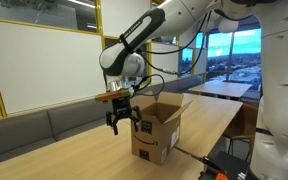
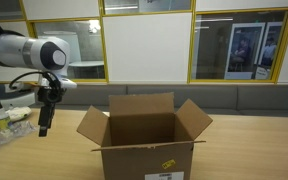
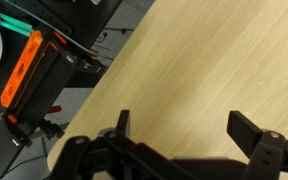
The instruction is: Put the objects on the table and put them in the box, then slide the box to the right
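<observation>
Above the pale wooden counter (image 1: 69, 152), just left of the open cardboard box (image 1: 156, 130), the robot's claw (image 1: 121, 121) hangs with jaws spread wide, gripping nothing.

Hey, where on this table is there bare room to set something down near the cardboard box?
Free: the bare wood of the table beside the box, under and around the open gripper, out to the edge by the orange-and-black gear in the wrist view. Crowded: the box's own spot, and the pale clutter past the gripper in an exterior view.
</observation>
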Tool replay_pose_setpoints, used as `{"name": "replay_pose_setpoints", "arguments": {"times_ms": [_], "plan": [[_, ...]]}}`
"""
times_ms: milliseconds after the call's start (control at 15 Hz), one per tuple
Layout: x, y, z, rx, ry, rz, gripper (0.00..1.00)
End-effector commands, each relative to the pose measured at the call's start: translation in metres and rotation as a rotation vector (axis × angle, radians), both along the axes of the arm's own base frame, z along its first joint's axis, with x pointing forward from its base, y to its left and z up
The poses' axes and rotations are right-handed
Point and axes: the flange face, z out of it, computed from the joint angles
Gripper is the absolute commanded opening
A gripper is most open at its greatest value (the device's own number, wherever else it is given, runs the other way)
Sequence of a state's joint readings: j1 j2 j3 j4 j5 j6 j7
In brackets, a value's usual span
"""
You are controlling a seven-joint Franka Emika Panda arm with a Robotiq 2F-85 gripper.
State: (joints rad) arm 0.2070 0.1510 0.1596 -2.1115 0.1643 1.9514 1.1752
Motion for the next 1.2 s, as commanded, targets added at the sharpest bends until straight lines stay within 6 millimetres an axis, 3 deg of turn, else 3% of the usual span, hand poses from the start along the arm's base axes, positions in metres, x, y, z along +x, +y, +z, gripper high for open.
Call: {"name": "replay_pose_setpoints", "arguments": {"times_ms": [0,333,667,933,1133], "plan": [[-0.008,0.0,-0.036,0.011,0.035,-0.019,1.0],[-0.01,-0.013,-0.102,-0.037,0.077,-0.012,1.0],[0.001,-0.046,-0.166,-0.135,0.052,0.012,1.0],[0.012,-0.083,-0.202,-0.213,0.009,0.029,1.0],[0.022,-0.107,-0.217,-0.244,-0.024,0.021,1.0]]}}
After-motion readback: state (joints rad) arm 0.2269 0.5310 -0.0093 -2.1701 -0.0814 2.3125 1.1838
